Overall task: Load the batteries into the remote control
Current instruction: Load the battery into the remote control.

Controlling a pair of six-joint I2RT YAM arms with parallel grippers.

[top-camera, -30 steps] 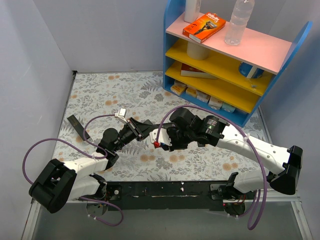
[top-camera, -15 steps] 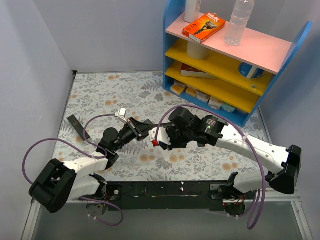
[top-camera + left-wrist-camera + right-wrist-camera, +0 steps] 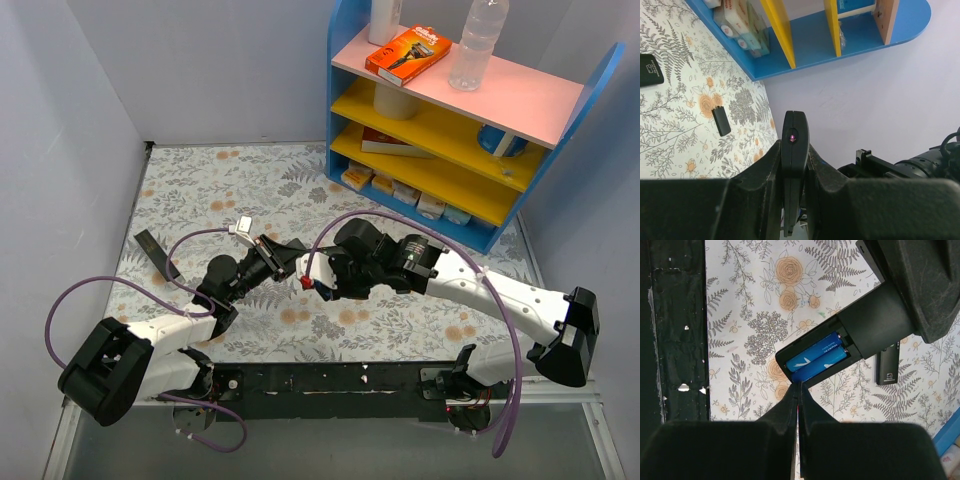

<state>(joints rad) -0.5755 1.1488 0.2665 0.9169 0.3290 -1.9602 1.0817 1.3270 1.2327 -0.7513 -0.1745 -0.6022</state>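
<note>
My left gripper [image 3: 277, 257] is shut on the slim black remote control [image 3: 293, 250] and holds it above the table; in the left wrist view the remote [image 3: 795, 140] stands edge-on between the fingers [image 3: 765, 170]. In the right wrist view its open compartment [image 3: 860, 325] holds two blue batteries [image 3: 814, 360] side by side. My right gripper [image 3: 799, 386] is shut, its tips touching the compartment's rim by the nearer battery. In the top view the right gripper [image 3: 306, 282] sits just right of the remote's end.
A thin black cover strip [image 3: 157, 254] lies at the table's left. A small black flat piece [image 3: 886, 366] lies on the floral mat under the remote, also in the left wrist view [image 3: 721, 121]. The blue shelf [image 3: 440, 150] stands at the back right.
My right gripper has moved a little left and down, closing in on the remote's end. The left gripper and the remote have stayed put.
</note>
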